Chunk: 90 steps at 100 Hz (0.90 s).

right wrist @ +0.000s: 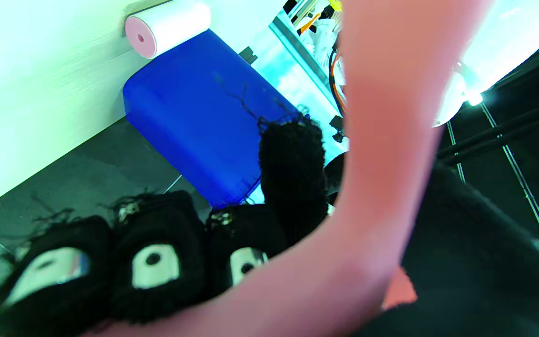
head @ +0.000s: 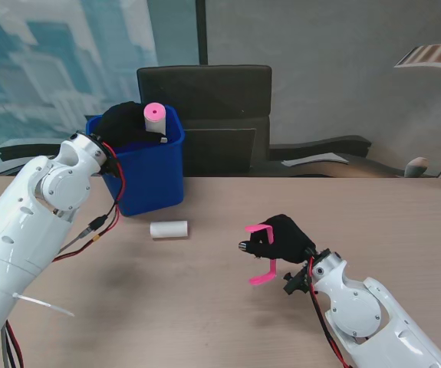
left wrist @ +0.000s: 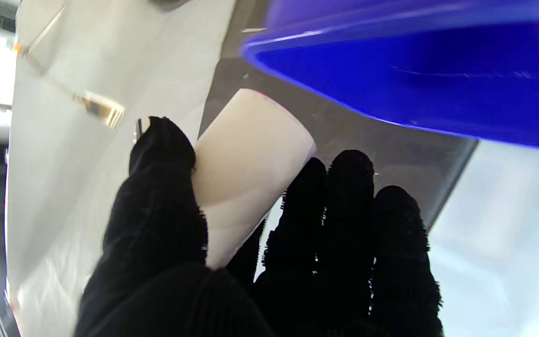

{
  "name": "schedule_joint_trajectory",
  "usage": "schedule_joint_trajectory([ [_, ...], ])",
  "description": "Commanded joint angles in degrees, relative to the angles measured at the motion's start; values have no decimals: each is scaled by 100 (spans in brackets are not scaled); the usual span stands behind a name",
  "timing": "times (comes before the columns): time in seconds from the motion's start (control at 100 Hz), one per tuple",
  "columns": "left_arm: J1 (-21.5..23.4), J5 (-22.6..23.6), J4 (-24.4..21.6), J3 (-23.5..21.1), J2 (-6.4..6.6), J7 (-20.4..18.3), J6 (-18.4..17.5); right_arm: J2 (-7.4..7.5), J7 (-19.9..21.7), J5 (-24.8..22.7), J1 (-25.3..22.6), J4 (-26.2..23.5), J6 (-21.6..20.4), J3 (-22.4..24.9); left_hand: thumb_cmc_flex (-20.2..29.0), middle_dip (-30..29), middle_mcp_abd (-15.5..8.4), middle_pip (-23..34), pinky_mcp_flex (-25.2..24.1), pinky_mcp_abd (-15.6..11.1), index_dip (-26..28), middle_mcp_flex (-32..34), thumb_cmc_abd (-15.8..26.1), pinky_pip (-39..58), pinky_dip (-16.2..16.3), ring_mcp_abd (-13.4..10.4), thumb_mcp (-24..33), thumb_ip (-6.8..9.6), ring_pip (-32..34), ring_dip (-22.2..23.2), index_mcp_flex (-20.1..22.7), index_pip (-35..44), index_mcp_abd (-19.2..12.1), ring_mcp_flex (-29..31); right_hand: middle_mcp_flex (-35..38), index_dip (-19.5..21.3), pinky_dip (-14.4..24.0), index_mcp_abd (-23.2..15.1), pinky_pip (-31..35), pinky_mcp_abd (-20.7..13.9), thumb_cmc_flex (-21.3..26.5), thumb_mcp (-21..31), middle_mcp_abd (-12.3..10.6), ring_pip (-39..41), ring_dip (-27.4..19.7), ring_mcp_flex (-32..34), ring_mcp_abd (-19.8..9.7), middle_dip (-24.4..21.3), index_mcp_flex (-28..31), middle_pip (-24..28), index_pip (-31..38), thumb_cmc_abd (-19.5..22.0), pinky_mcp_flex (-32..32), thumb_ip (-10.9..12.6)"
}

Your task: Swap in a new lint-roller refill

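The left hand (head: 124,121) is above the blue bin (head: 155,180) at the far left of the surface (head: 205,307), its fingers (left wrist: 157,196) clamped on a white roll with a pink end (head: 155,116), which stands upright over the bin's opening; the left wrist view shows thumb and fingers pressed on either side of the roll's white side; a second white roll (head: 169,229) lies on its side on the surface just in front of the bin, nearer the robot; the right hand (head: 281,239) hovers over the middle right of the surface, its fingers closed on the pink lint-roller handle (head: 264,253), whose frame juts out leftward from the fist.
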Motion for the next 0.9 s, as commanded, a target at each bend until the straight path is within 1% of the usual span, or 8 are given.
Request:
schedule_joint_trajectory([
  [0.0,-97,7,65,29,53,3,-62,-7,95,0,0,-13,-3,-23,566,-343,-311,-255,-188,-202,-42,-313,1017,-175,-66,-104,1023,496,-247,-141,52,-260,-190,-306,157,6,423,260,1192,-2647,-192,-126,-125,1870,404,143,-3041,34,360,228,-26,154,251,-237],
  [0.11,-307,215,348,185,57,146,-129,3,137,3,12,-6,-9,-29,52,-608,-152,-661,-486,-213,-216,-905,1302,-538,-104,-68,1291,511,-650,-294,-209,-1265,172,-724,158,1,418,259,1176,-2631,-191,-152,-117,1859,385,145,-3035,28,358,211,-56,169,246,-237],
  [0.22,-542,214,593,351,69,44,-74,8,156,13,5,-10,-10,-24,-342,-760,47,-909,-769,-230,-511,-1583,1178,-814,-105,-24,1357,519,-846,-339,-712,-2017,448,-1081,159,2,418,261,1170,-2621,-189,-166,-115,1861,376,145,-3036,27,359,206,-72,168,246,-236],
  [0.35,-699,249,749,469,82,-67,65,7,154,14,3,-3,-18,-20,-1006,-973,347,-1235,-911,-197,-892,-2144,709,-1061,-81,61,1671,478,-1016,-363,-1403,-2954,871,-1297,160,-5,419,282,1169,-2616,-182,-175,-114,1864,369,144,-3036,27,344,205,-109,165,246,-235],
  [0.38,-724,232,773,490,78,-82,122,7,154,15,5,1,-16,-22,-1286,-1070,414,-1297,-936,-182,-960,-2238,549,-1122,-67,79,2071,413,-1043,-363,-1505,-3139,963,-1333,160,-12,419,289,1169,-2616,-184,-176,-114,1865,367,144,-3036,27,340,205,-127,165,246,-234],
  [0.5,-868,230,945,591,73,-98,211,7,166,35,15,12,-4,-35,-1746,-1257,568,-1469,-1006,-150,-1068,-2547,193,-1277,-98,112,2565,325,-1146,-404,-1898,-3525,1211,-1455,159,-27,418,295,1161,-2607,-186,-181,-113,1868,362,143,-3036,27,338,201,-183,155,244,-235],
  [0.72,-1003,320,1157,663,92,-103,228,9,180,52,12,18,-3,-32,-2078,-1382,628,-1595,-1161,-144,-1075,-2871,27,-1481,-144,123,2879,241,-1273,-449,-2184,-3741,1196,-1660,159,-48,417,323,1155,-2596,-190,-185,-110,1868,353,143,-3034,25,303,195,-266,147,243,-236],
  [0.89,-506,415,533,207,115,-4,77,-5,114,20,-4,6,-3,-9,-2033,-1324,485,-1479,-1171,-149,-1014,-2724,42,-1469,-111,118,2917,230,-1249,-431,-1996,-3651,986,-1652,158,-119,413,321,1139,-2586,-56,-141,-116,1862,344,144,-3050,23,183,185,-453,51,238,-240],
])
